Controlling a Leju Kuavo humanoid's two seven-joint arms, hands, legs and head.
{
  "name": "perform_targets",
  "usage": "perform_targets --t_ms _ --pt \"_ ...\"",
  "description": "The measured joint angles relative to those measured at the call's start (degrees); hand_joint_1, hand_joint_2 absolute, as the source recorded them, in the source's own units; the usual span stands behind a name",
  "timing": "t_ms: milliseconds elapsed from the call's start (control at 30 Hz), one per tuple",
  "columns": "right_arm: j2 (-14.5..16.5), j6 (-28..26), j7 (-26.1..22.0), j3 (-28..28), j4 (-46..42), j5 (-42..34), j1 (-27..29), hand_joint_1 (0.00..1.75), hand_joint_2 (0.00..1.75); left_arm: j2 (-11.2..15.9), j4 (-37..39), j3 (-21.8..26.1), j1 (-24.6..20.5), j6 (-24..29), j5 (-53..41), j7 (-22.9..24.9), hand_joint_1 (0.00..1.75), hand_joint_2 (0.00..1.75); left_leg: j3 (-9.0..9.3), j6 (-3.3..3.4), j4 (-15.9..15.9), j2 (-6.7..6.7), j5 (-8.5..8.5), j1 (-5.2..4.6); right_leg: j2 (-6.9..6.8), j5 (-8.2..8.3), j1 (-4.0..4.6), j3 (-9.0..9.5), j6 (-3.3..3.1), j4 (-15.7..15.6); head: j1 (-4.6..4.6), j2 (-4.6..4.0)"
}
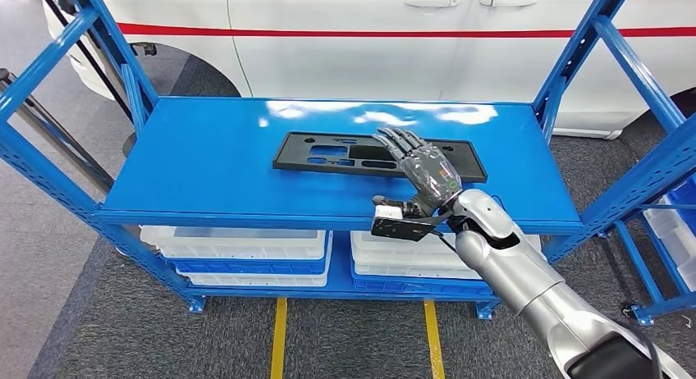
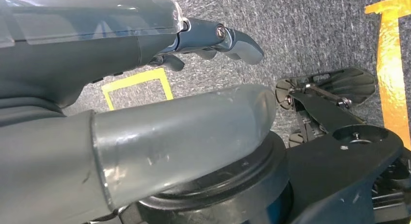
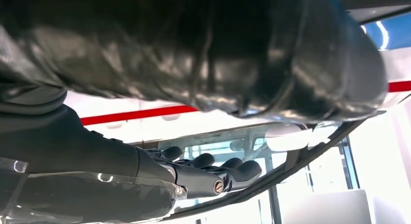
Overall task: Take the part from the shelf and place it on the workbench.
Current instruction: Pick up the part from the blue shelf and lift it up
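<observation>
Head view is showing the black part lying flat near the middle of the blue shelf, long side facing the robot, so it is sitting within easy reach. The right hand is reaching over the front edge with fingers spread, hovering well above the part's right end and gripping nothing yet, probably lining up a grasp. Left wrist view is showing the left hand hanging toward the floor, loosely open and holding nothing.

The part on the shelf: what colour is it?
Black; the part lies flat on the blue shelf, clearest in the head view.
</observation>
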Motion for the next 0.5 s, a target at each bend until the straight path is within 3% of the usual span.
perform_targets --t_ms 500 --pt "0.2 0.0 -0.1 1.0 1.7 -0.6 -0.2 0.00 0.00 0.5 -0.4 -0.8 0.0 0.4 0.1 0.3 0.00 0.00 0.01 0.00 0.0 0.00 0.00 0.00 0.00 0.00 0.00 0.00 0.00 0.0 0.00 0.01"
